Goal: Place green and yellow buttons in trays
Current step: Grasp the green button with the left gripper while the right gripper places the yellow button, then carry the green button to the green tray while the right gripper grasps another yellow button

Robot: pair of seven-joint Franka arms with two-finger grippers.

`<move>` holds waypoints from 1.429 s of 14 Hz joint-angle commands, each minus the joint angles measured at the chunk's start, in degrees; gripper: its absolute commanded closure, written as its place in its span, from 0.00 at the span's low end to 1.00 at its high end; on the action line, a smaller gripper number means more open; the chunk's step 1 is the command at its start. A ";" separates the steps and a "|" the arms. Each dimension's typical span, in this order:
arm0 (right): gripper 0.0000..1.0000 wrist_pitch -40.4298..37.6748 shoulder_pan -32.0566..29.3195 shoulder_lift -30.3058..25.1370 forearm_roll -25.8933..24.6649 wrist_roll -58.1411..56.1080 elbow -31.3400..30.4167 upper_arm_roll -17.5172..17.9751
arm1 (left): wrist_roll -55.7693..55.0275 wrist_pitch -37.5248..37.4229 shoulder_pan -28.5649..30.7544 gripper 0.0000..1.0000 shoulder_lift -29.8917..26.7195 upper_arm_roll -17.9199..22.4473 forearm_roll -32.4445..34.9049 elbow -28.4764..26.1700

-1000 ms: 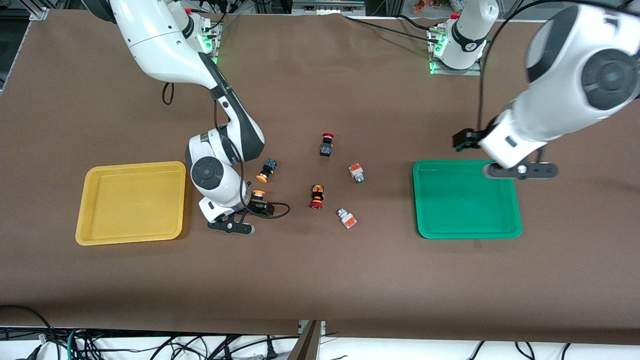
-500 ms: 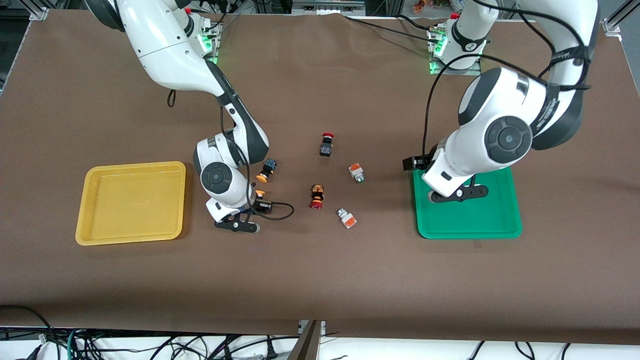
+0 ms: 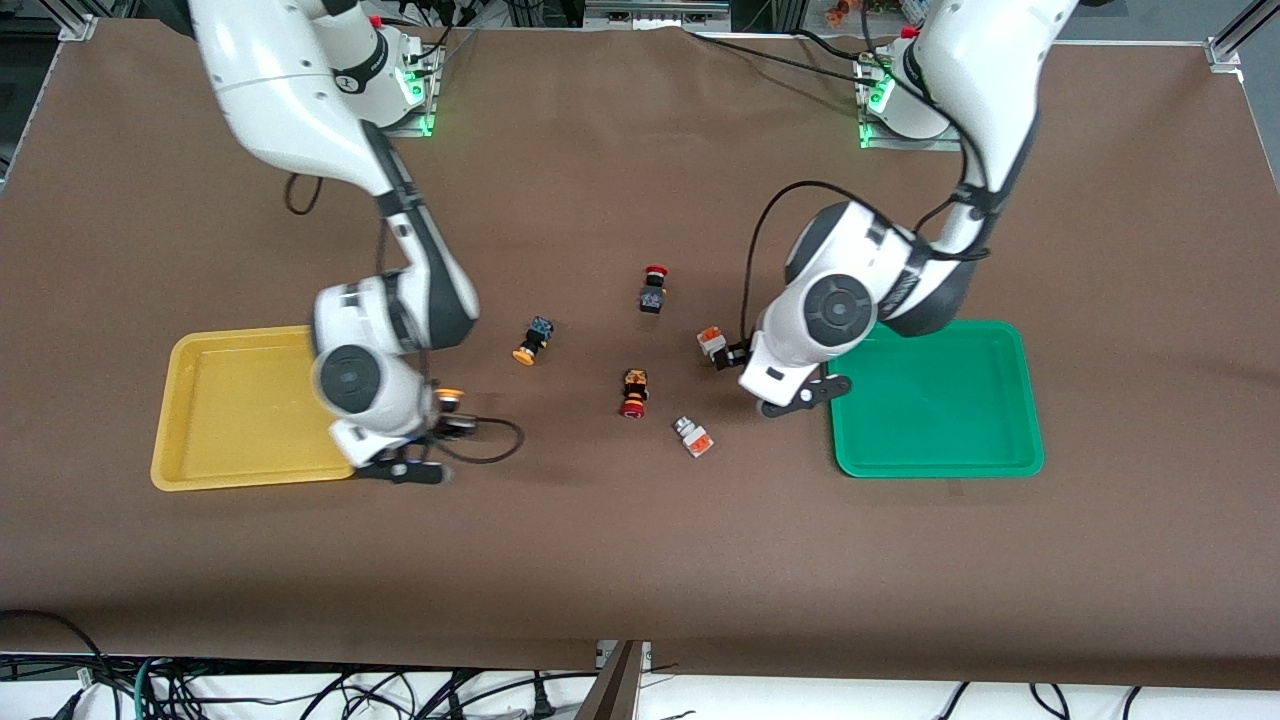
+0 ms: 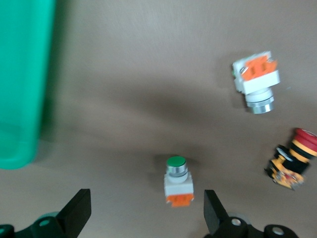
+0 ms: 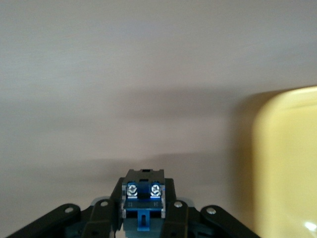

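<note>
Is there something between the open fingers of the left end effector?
Yes. The left wrist view shows a green button on the table between the left end effector's spread fingers.

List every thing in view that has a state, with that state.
right claw, shut on held yellow button.
left claw, open over green button.
held yellow button, gripped beside yellow tray.
loose yellow button, lying on table.
green button, on table, ungripped.
white button, lying on table.
yellow tray, no button visible.
green tray, empty.
farther red switch, on table.
nearer red switch, on table.
</note>
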 commanded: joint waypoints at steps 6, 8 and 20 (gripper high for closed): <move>1.00 -2.95 -12.30 -0.23 0.64 -25.70 -2.89 -7.15 | -7.89 8.24 -4.57 0.00 3.20 0.72 0.23 -2.39; 0.00 -1.62 -14.16 0.30 1.17 -28.09 -2.80 -6.98 | -7.97 8.42 -4.57 0.00 3.82 0.63 2.85 -2.30; 0.00 -4.98 1.92 -6.98 2.31 17.38 -8.41 7.24 | -8.24 9.47 -5.54 0.18 5.66 0.55 3.30 -2.48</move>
